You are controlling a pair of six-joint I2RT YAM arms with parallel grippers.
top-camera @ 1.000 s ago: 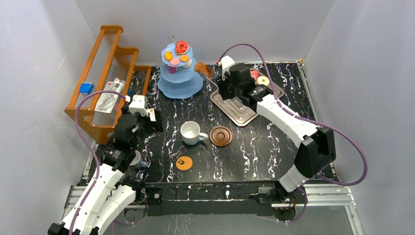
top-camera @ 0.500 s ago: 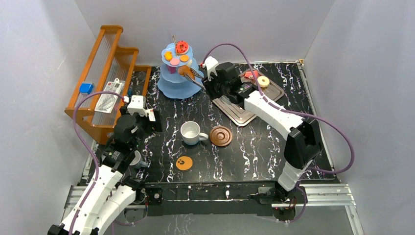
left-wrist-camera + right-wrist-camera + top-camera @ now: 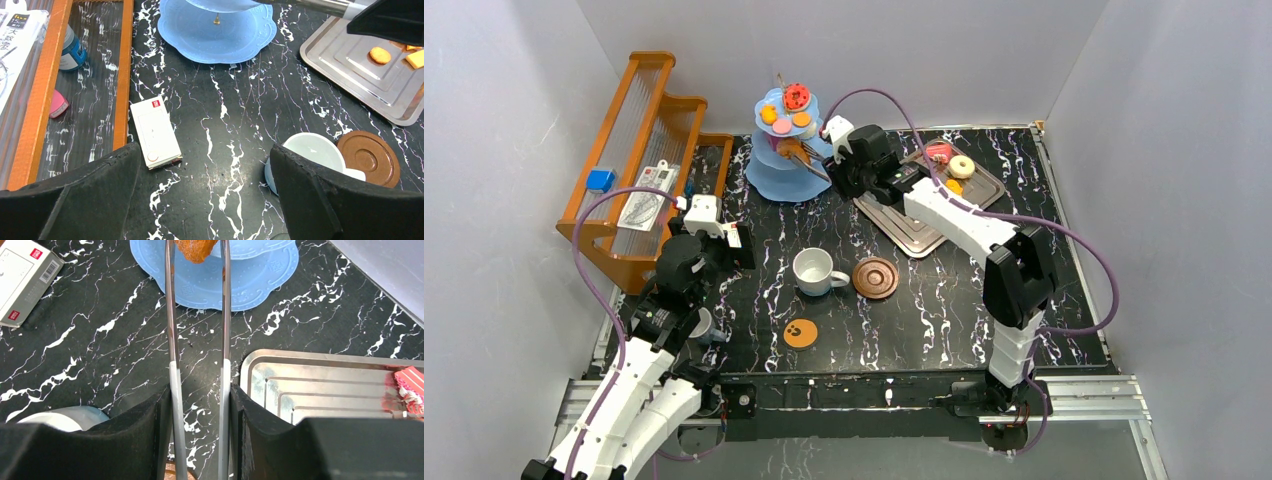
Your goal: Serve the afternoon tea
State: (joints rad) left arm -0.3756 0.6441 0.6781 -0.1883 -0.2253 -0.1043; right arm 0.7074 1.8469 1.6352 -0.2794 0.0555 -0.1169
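The light-blue three-tier stand (image 3: 782, 172) is at the back, with red, orange and pink pastries (image 3: 790, 105) on its top tier. My right gripper (image 3: 837, 168) (image 3: 199, 405) is shut on metal tongs (image 3: 171, 315). The tongs pinch an orange-brown pastry (image 3: 196, 249) at the stand's middle tier. A white donut (image 3: 962, 166), a red pastry (image 3: 940, 152) and an orange one lie on the silver tray (image 3: 912, 228). The white mug (image 3: 812, 270) (image 3: 312, 152), brown saucer (image 3: 875, 278) and paw-print coaster (image 3: 800, 333) sit mid-table. My left gripper (image 3: 736, 250) (image 3: 205, 185) hangs open and empty left of the mug. The grey cup (image 3: 705, 326) is partly under my left arm.
The orange wooden rack (image 3: 639, 150) runs along the left side, holding small items. A white box (image 3: 155, 132) (image 3: 22, 280) lies on the table beside the rack. White walls close in on the left, back and right.
My right arm has swung left from the tray's corner, carrying the tongs and the orange-brown pastry to the stand's middle tier. The left arm has not moved.
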